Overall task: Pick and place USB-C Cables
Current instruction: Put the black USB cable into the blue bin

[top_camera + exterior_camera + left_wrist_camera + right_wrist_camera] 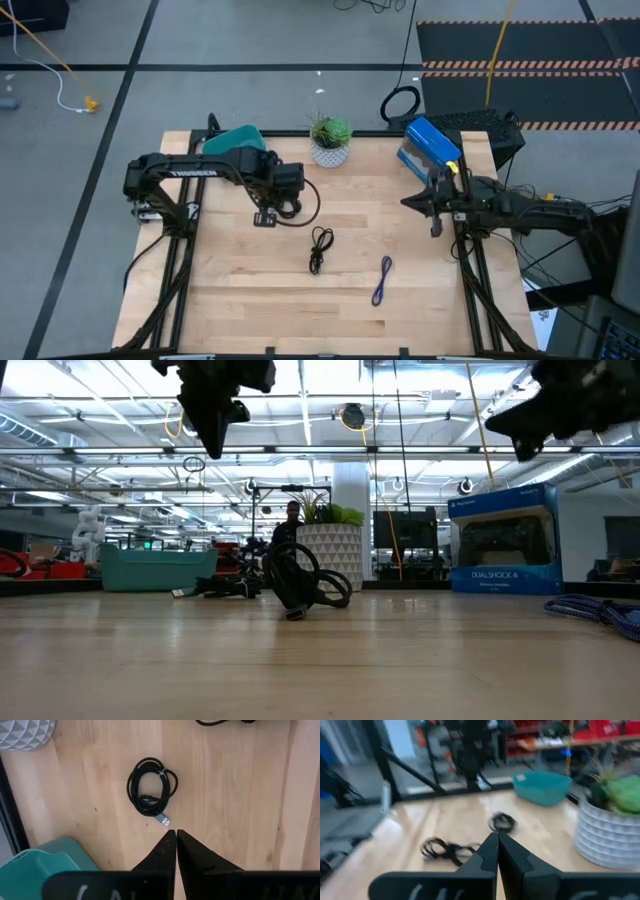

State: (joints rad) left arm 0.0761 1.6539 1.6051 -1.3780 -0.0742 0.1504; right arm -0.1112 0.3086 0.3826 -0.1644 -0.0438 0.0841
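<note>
Cables lying loose on the table, both grippers closed and empty

Table (240, 290) of pale wood fills the lower middle of the overhead view, with a dark arm reaching in from each side. A potted plant (330, 140) in a white patterned pot stands at the middle of the far edge and serves as the landmark. A teal bin (235, 141) sits to the plant's left; a blue box (430, 148) sits to its right. The left gripper (266, 218) hangs above the table, nearer the front than the plant and to its left, fingers pressed together, holding nothing. The right gripper (435, 228) hangs to the plant's right, fingers also together and empty. The round-coiled black cable (151, 786) lies on the wood just beside the left gripper. The long-looped black cable (319, 249) lies in front of the plant, toward the table's middle. The purple-blue cable (382, 280) lies farther forward and slightly right.
</note>
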